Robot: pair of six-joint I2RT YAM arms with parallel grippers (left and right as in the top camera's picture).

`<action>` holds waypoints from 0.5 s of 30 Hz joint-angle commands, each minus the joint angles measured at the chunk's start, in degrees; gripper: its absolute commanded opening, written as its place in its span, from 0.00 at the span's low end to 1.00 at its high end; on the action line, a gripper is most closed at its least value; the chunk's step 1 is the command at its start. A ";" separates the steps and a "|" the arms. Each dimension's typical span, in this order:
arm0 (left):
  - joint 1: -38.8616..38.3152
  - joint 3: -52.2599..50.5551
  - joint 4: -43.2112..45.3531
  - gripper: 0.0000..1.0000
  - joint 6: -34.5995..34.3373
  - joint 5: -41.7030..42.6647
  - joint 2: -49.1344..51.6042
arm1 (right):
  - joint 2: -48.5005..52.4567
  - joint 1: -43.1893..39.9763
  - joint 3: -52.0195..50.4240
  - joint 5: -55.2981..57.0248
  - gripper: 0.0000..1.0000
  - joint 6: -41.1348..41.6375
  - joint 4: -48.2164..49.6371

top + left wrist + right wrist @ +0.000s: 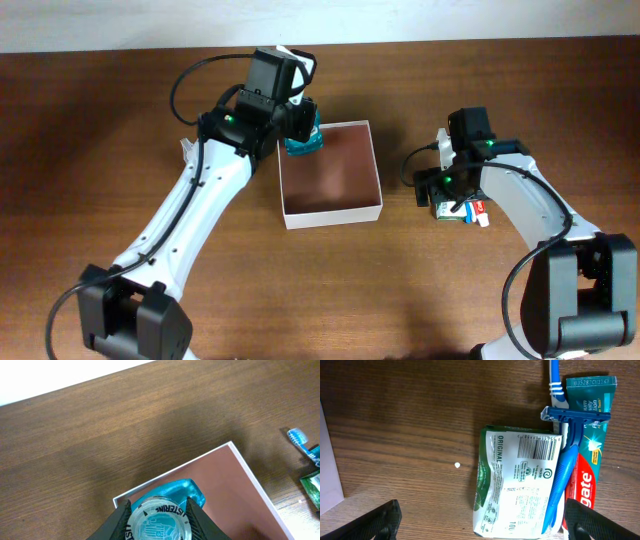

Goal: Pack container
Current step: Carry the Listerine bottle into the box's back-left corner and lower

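- At the table's middle: the container, lying open on the wood with its reddish-brown inside up.
- Over its far left corner: left gripper, jaws pinching the teal bottle at the cap.
- Off to the right: right gripper, jaws spread wide above a green-white packet, blue razor and toothpaste tube.

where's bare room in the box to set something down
The container is bare except its far-left corner, where the left end effector holds the teal bottle. Crowded: right of it, packet, razor, toothbrush and toothpaste lie bunched under the right end effector.
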 commanded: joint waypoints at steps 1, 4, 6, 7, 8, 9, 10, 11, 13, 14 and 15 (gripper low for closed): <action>-0.04 1.84 1.09 0.19 0.94 -0.57 2.32 | 0.09 0.28 0.96 -0.11 0.99 -0.17 0.00; -0.04 1.84 1.07 0.19 0.96 -0.61 3.45 | 0.09 0.28 0.96 -0.11 0.99 -0.20 0.02; -0.02 1.84 1.20 0.19 0.96 -0.61 3.91 | 0.09 0.28 0.96 -0.11 0.99 -0.20 0.00; -0.02 1.84 1.27 0.19 0.96 -0.63 3.98 | 0.09 0.28 0.96 -0.11 0.99 -0.17 0.00; -0.02 1.84 1.40 0.19 0.96 -0.63 4.02 | 0.09 0.28 0.96 -0.11 0.99 -0.20 0.00; -0.02 1.84 1.49 0.19 0.98 -0.63 4.09 | 0.09 0.28 0.96 -0.11 0.99 -0.17 0.00; -0.02 1.84 1.64 0.19 0.98 -0.70 4.09 | 0.09 0.28 0.96 -0.11 0.99 -0.20 0.00; -0.02 1.84 1.81 0.19 0.98 -1.01 4.09 | 0.09 0.28 0.96 -0.11 0.99 -0.17 0.00; -0.02 1.84 1.90 0.19 1.01 -2.71 4.09 | 0.09 0.28 0.96 -0.11 0.99 -0.20 0.00; -0.02 1.84 1.90 0.19 0.98 -3.89 4.09 | 0.09 0.28 0.96 -0.11 0.99 -0.17 0.00; -0.02 1.84 1.88 0.19 0.98 -5.01 4.13 | 0.09 0.28 0.96 -0.11 0.99 -0.20 0.00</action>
